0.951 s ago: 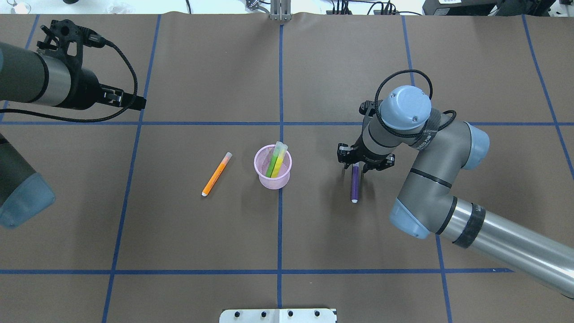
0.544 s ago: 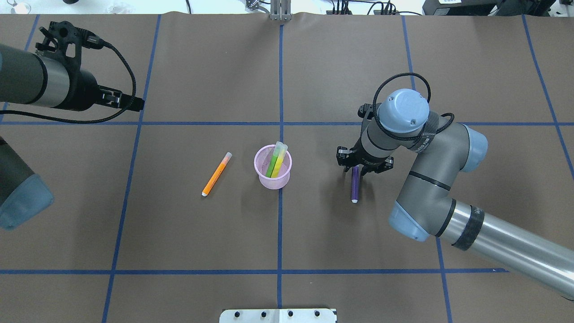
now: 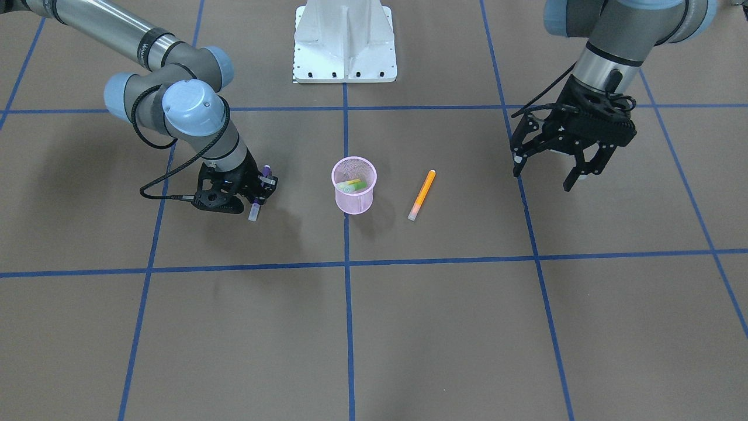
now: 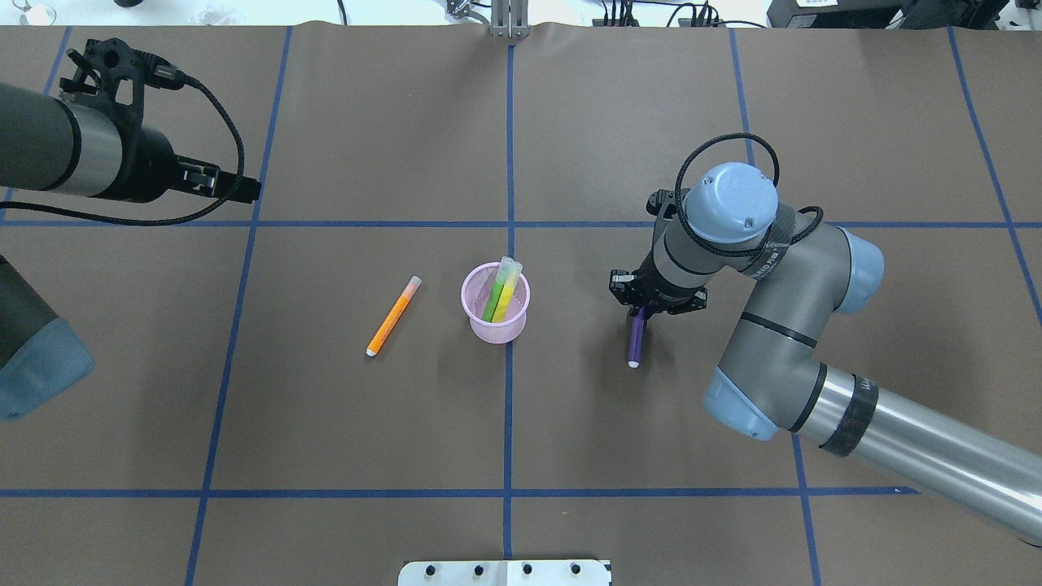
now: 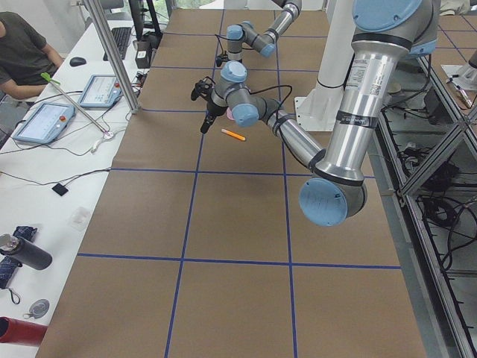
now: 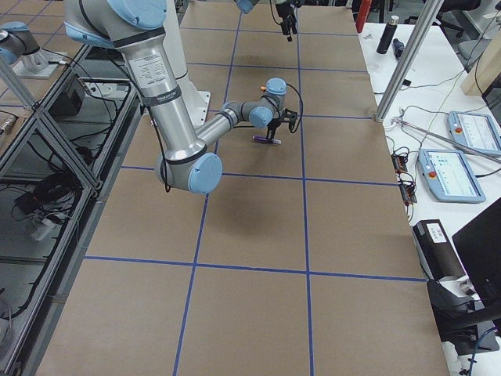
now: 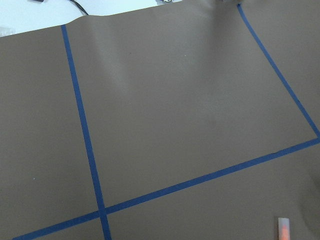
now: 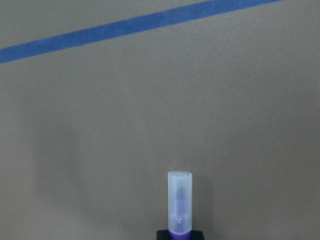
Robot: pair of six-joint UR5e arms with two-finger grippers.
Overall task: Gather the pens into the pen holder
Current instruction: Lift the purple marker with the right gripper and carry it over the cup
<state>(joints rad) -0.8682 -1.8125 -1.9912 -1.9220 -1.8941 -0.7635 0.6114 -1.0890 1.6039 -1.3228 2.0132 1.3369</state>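
Observation:
The pink mesh pen holder [image 4: 488, 330] stands upright at mid-table and also shows in the front view [image 3: 354, 203]. A green pen [image 4: 493, 299] and a yellow pen [image 4: 510, 293] lean inside it. The orange pen [image 4: 393, 316] lies flat on the table to its left, and shows in the front view [image 3: 422, 195] and at the left wrist view's bottom edge [image 7: 283, 229]. My right gripper [image 4: 643, 311] is shut on the purple pen [image 4: 634, 339], tilted, to the holder's right [image 3: 255, 206]. Its pale cap [image 8: 179, 202] points away from the gripper. My left gripper [image 3: 546, 178] is open and empty, high, far from the pens.
The white metal pedestal base [image 3: 345, 44] stands at the robot's edge of the table [image 4: 505, 572]. Blue tape lines [image 4: 509, 407] grid the brown table cover. An operator sits beyond the table's far side in the exterior left view [image 5: 26, 52].
The purple pen, lying straight on the table before, is now tilted and shifted slightly toward the holder in my right gripper. The left arm has drawn back a little.

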